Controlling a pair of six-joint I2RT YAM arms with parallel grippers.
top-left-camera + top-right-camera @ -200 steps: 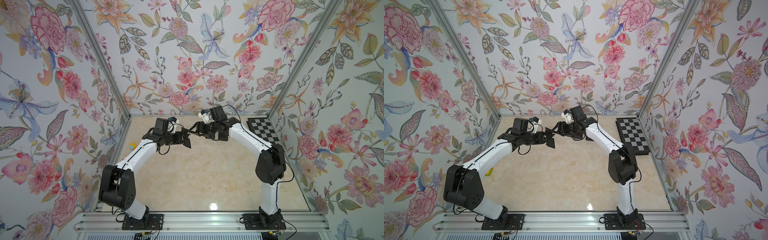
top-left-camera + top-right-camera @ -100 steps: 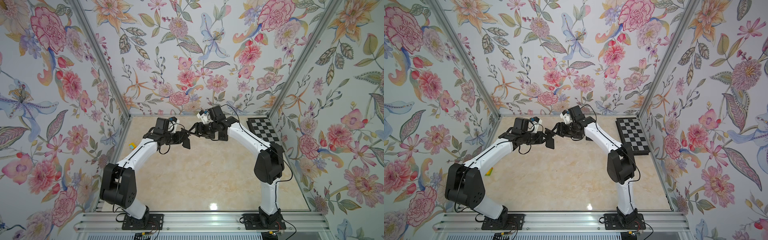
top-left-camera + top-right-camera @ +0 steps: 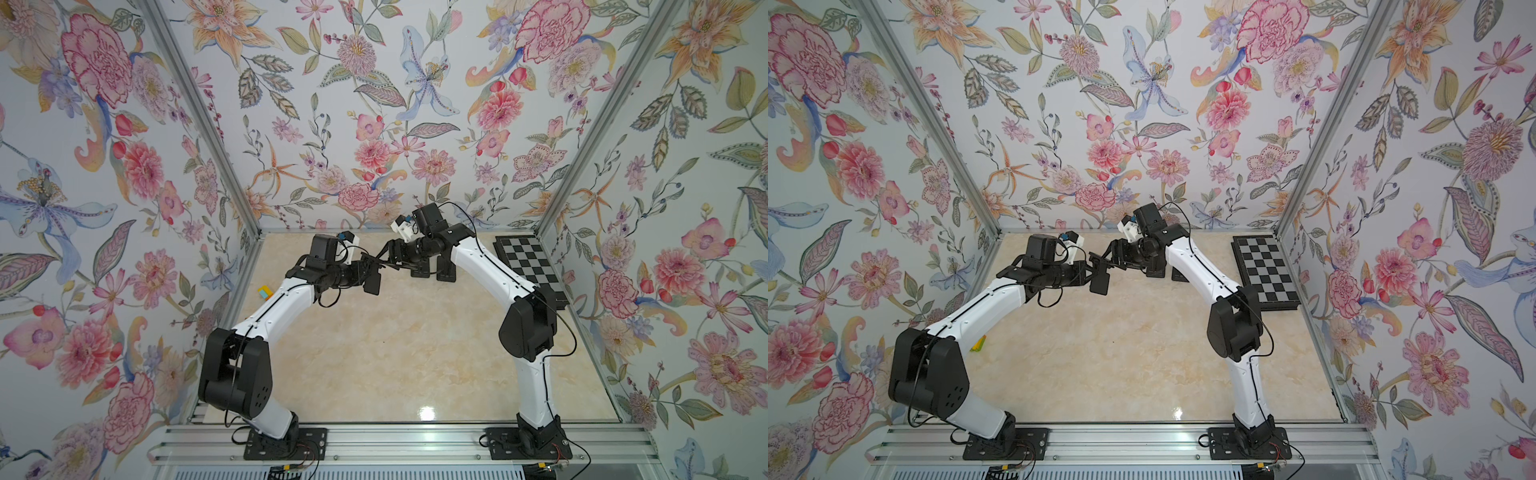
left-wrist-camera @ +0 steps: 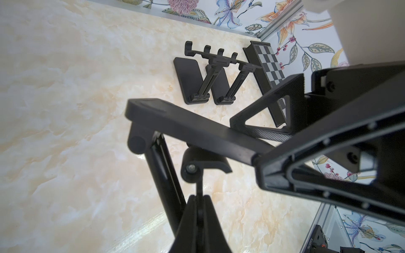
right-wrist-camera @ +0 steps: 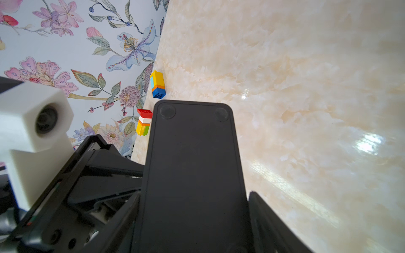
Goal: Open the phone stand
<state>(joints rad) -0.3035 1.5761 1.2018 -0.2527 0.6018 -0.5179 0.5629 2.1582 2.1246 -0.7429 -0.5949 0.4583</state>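
Table (image 3: 395,353) centre, front: free passage. Rear centre: phone stand (image 3: 372,282) held aloft. Rear right: two open stands (image 4: 190,81), chessboard (image 3: 528,262). Left wall: brick stacks (image 5: 157,84).

Bright even light; glare on table (image 3: 426,413); wrist-view foregrounds blurred.

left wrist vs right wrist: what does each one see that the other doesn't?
Left wrist only: two opened stands on the table, the checkerboard, and the hinge of the held stand. Right wrist only: two brick stacks by the wall, and the round feet on the held stand's flat plate. Both: the held stand and the marble tabletop.
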